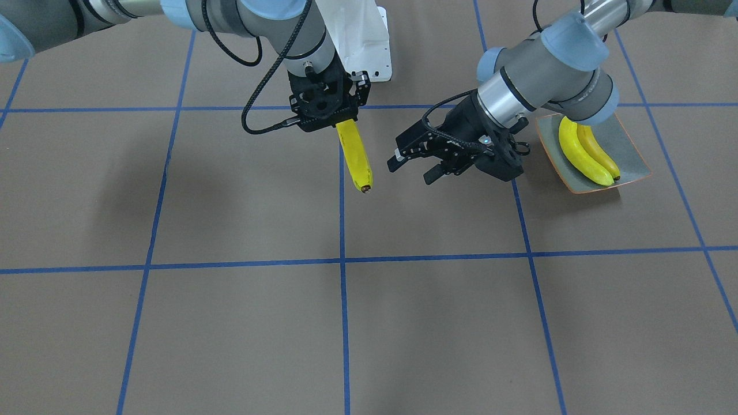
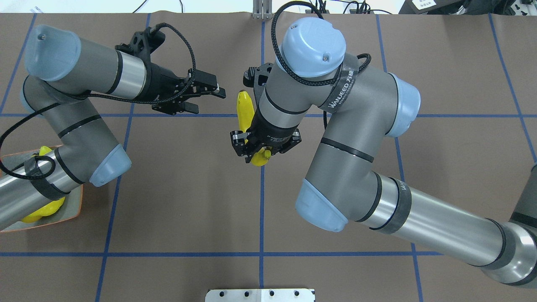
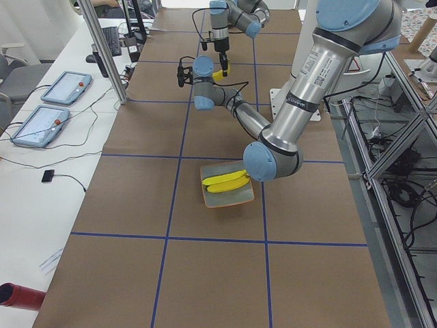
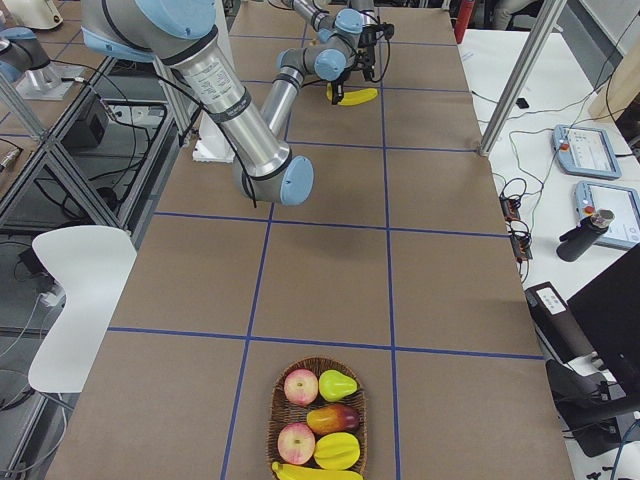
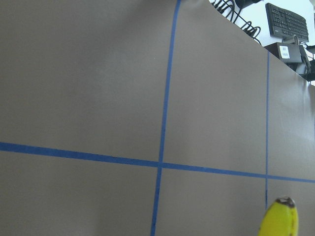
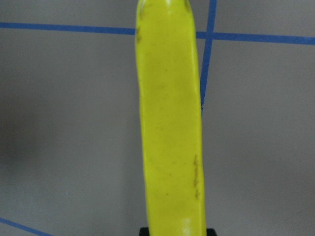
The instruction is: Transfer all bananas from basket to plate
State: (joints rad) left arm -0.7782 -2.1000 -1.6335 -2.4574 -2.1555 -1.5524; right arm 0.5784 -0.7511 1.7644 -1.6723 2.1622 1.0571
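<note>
Banana (image 6: 170,128) hangs clamped in right end effector (image 1: 339,115).

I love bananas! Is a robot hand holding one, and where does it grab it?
The right gripper holds a banana near one end; the left gripper is open, empty.

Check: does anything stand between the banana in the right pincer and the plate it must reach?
Yes. The open left pincer hangs between the held banana and the plate, its arm over part of the plate. Nothing else shows on the table between them.
</note>
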